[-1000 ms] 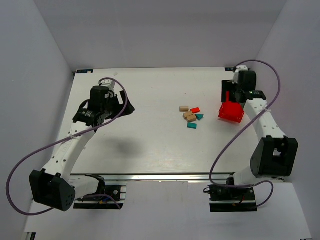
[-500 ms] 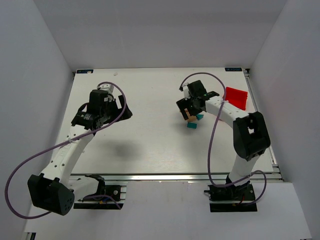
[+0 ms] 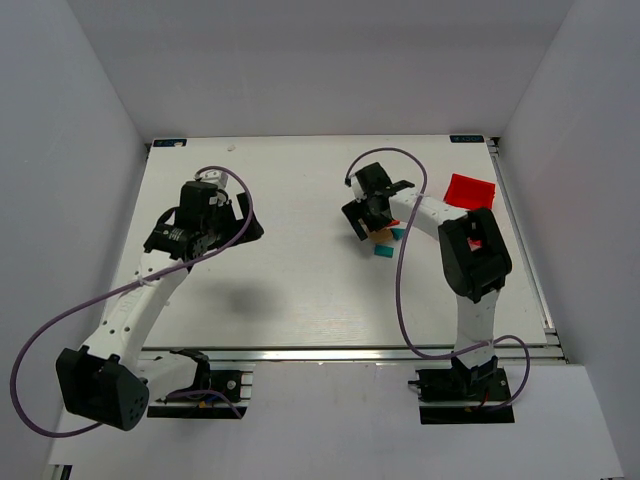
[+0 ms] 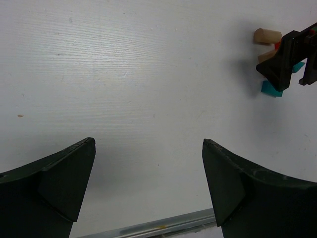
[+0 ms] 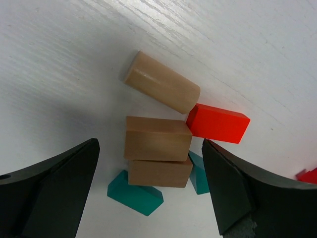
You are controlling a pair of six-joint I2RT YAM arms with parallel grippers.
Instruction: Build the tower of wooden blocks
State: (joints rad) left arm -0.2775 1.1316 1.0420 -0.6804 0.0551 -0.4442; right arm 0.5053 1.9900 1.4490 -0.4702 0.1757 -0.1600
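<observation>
Right tool (image 5: 148,143) swung from table edge (image 3: 520,250) over blocks (image 5: 157,139)

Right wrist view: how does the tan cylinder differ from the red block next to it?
Shape: the tan cylinder is round, the red block flat-sided. Finish: the tan cylinder is bare wood, the red block painted. Both lie on their sides on the table, unstacked, with one end of each close together.

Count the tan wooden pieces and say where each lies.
3. In the right wrist view: a tan cylinder farthest up, a tan block below it, a second tan block against that one. The pincer fingers may hide others.
</observation>
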